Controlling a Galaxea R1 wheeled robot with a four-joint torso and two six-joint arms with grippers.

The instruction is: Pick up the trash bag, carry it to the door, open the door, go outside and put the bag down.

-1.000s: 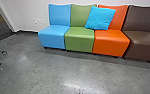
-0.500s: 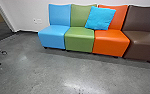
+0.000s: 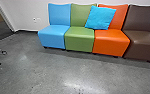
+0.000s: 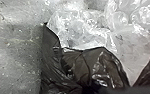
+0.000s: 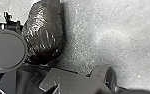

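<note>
Black and glossy, the trash bag (image 4: pixel 77 62) seemed nearer the left gripper than the right gripper, either one's grip impossible to tell.

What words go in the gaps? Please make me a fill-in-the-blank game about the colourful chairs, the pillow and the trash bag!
1. The colour of the chair between the blue chair and the orange chair is ____.
2. The colour of the pillow is ____.
3. The trash bag is made of dark, shiny ____.

Missing words: green; blue; plastic.
</note>
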